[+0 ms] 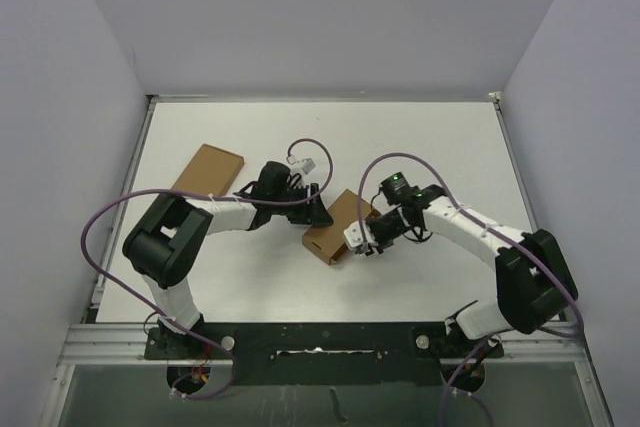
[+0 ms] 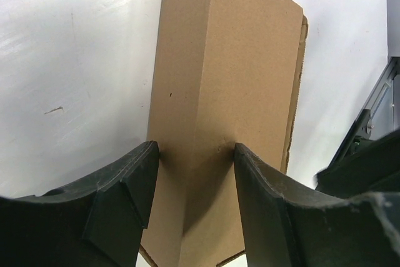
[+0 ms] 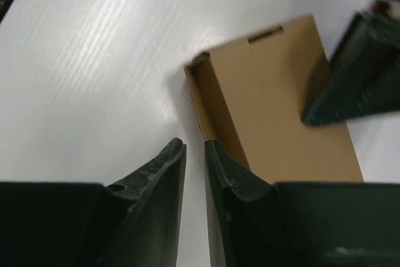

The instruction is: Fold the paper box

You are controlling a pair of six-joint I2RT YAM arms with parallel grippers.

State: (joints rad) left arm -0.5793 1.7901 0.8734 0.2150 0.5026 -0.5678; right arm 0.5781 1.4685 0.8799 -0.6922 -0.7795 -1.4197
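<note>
Slippage is our main worry: the paper box lies near the middle of the bench, half formed, and only the left end effector has hold of it. If that grip loosens, or the right arm pushes too hard on the open end, we judge the carton could skate over the smooth surface or spring out flat. A push off the crease could also crush a wall instead of folding it.

The left end effector is clamped at a middling spread on the raised ridge of the box, with one finger pressed to each side panel. The right end effector stands just beside the open end of the box. Its jaws are a narrow slit apart with nothing between them, and we cannot tell whether a fingertip touches the cardboard. A flatter cardboard rectangle lies well apart, towards the left rear.
</note>
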